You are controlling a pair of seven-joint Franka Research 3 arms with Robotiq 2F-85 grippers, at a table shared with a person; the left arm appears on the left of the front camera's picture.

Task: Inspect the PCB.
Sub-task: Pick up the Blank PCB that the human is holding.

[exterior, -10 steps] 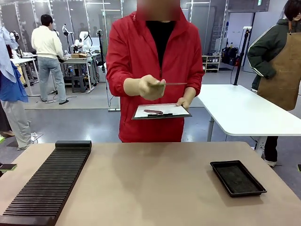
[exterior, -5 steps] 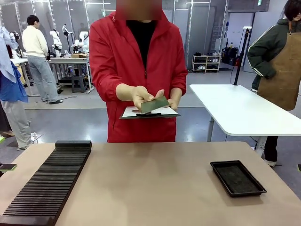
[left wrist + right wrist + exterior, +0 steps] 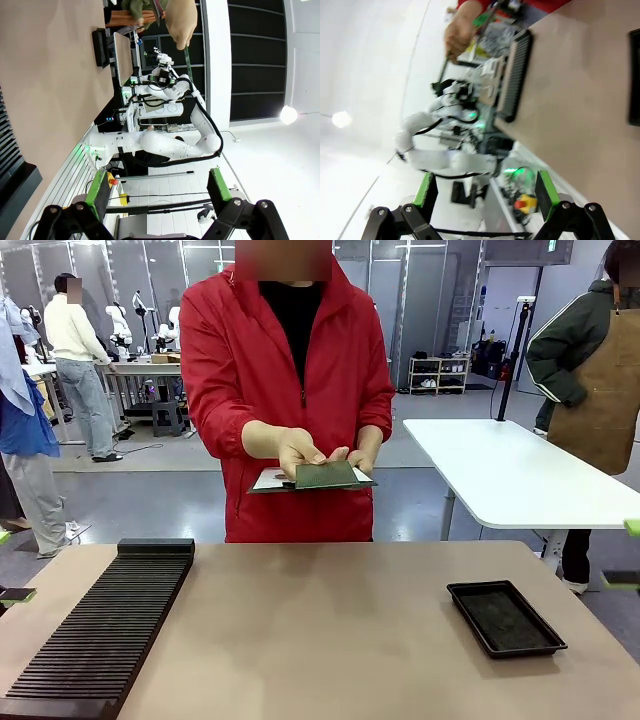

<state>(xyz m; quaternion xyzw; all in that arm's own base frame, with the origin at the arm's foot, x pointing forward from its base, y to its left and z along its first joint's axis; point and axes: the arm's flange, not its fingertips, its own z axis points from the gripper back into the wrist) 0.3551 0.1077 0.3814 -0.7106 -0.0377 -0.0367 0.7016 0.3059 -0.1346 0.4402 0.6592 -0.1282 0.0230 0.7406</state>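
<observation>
The person in a red jacket at the far side holds the green PCB (image 3: 325,475) flat in one hand, just above a white-papered clipboard (image 3: 265,480). In the left wrist view the PCB (image 3: 187,56) shows edge-on below the person's hand (image 3: 182,20). My left gripper (image 3: 157,190) is open with nothing between its green pads, far from the board. My right gripper (image 3: 485,192) is open too and holds nothing. Its green pads (image 3: 628,528) peek in at the right edge of the front view. Both grippers are well away from the PCB.
A black shallow tray (image 3: 505,618) lies on the brown table (image 3: 320,630) at the right. A long black slotted rack (image 3: 100,625) runs along the left side. A white table (image 3: 520,475) and other people stand beyond.
The person stepped to the left, lowered the PCB and turned it from edge-on to face up over the clipboard. My right gripper's pads came into the front view at the right edge.
</observation>
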